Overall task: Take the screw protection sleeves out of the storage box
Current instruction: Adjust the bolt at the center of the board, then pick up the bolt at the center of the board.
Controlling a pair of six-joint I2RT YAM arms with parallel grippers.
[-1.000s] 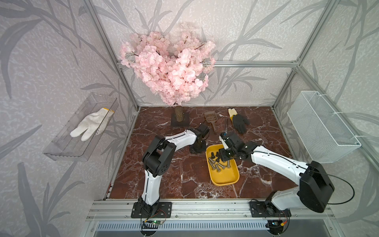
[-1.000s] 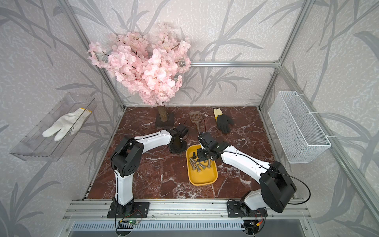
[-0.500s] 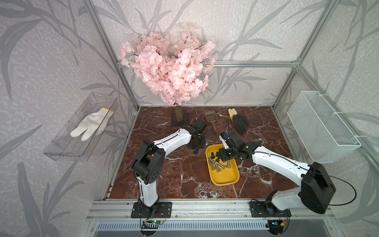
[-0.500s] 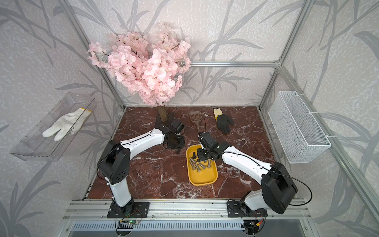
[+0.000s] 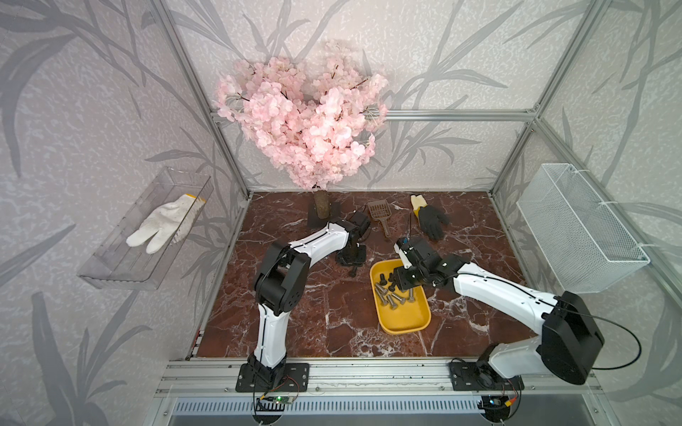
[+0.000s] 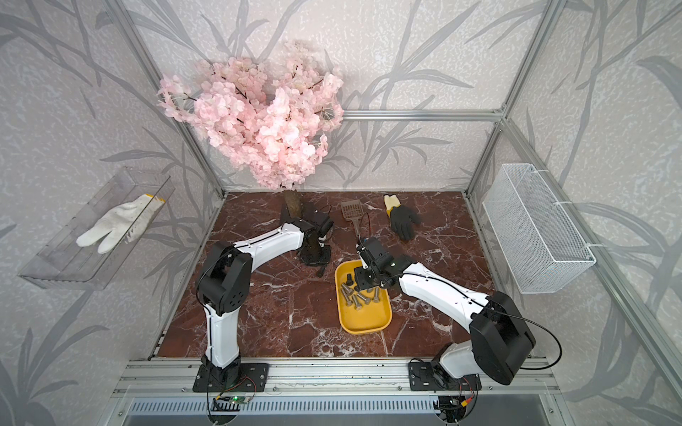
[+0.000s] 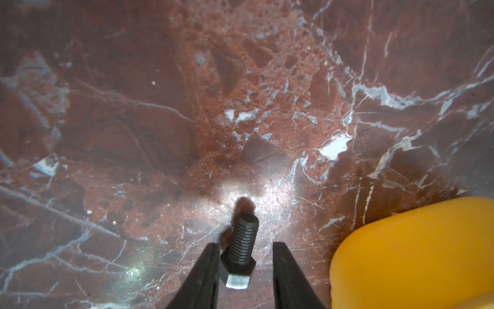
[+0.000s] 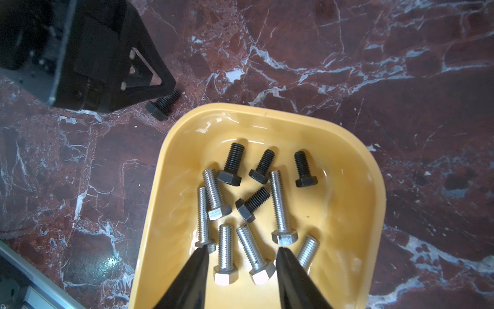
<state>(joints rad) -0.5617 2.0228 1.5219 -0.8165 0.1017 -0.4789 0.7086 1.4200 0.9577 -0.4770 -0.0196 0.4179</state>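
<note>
The yellow storage box lies on the marble and shows in both top views. In it lie several black screw protection sleeves beside several silver bolts. One more black sleeve lies on the marble just outside the box's far left corner. My left gripper stands open around its cap end; neither finger touches it. My right gripper is open above the silver bolts inside the box, holding nothing.
A pink blossom tree stands at the back, with a brown scoop and a black glove beside it. A clear bin with a white glove hangs on the left wall, a white wire basket on the right.
My left jaws have opened from shut and the black sleeve now lies loose on the marble between them. The left elbow has swung. The right arm has not moved.
</note>
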